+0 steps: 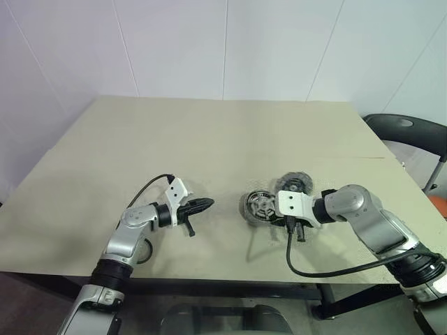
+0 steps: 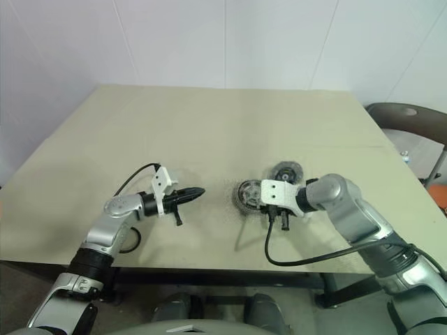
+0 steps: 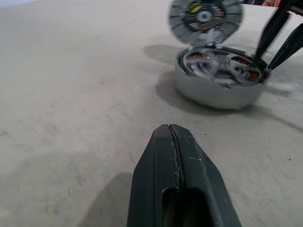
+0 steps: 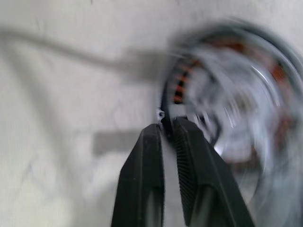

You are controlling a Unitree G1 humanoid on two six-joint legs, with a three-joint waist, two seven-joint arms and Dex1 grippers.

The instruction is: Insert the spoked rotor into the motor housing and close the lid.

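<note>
silver-grey metal, the motor housing (image 1: 260,206) sits on the beige table (image 1: 209,139) a little right of centre in the head views, low in the frame. copper-coloured windings show inside its rim in the left wrist view. the spoked rotor (image 3: 215,64) lies inside the cup, pale spokes visible above the windings; whether it is fully seated i cannot tell.

the lid (image 1: 296,183), a grey disc with dark ribbed ring, is just behind and to the right of the housing in the head views. in the left wrist view it appears at upper right of the frame, leaning up at the housing's far edge, face turned toward the camera.

right gripper (image 4: 168,127): fingers nearly together, pinched on the near rim of the motor housing, with the rim's edge between the tips. that view is blurred, so how firm the grip is i cannot tell. in the head views this arm reaches in from lower right, white wrist block over the housing's right side.

left gripper (image 1: 207,204): clenched on nothing, fingers pressed flat together, pointing toward the housing from lower left of centre, well apart from it.

dark chair (image 1: 408,136) at the right edge beyond the table.
</note>
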